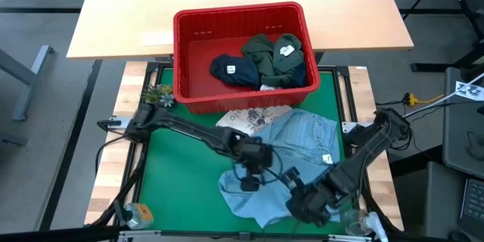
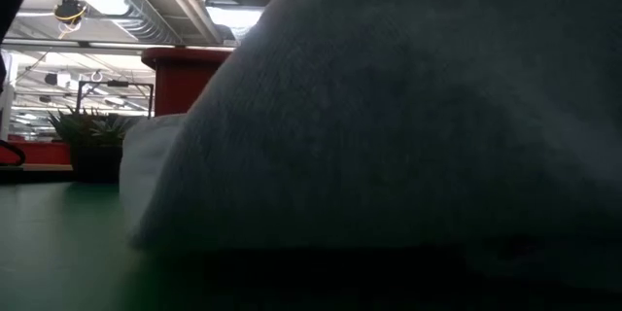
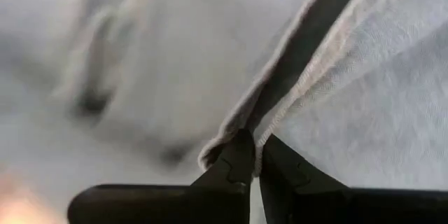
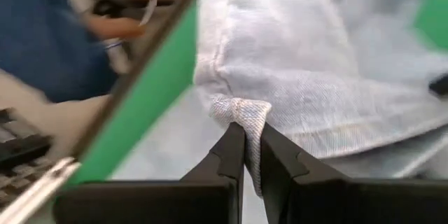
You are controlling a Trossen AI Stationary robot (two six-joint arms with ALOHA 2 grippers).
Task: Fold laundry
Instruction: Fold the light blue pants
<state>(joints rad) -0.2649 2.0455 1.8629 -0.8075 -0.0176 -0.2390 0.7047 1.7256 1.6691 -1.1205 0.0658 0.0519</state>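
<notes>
Basket [image 1: 195, 60] sits at the back of the table [image 1: 174, 189], with a couple of garments [image 1: 265, 60] in its right half. Right in front of it the denim piece [image 1: 302, 147] lies on the mat, partly over the leaf-print garment [image 1: 246, 117]. Small plant [image 1: 159, 94] is left of the basket.

Light blue denim [image 1: 291, 151] rumpled on mat; others seemingly heaped in basket.
</notes>
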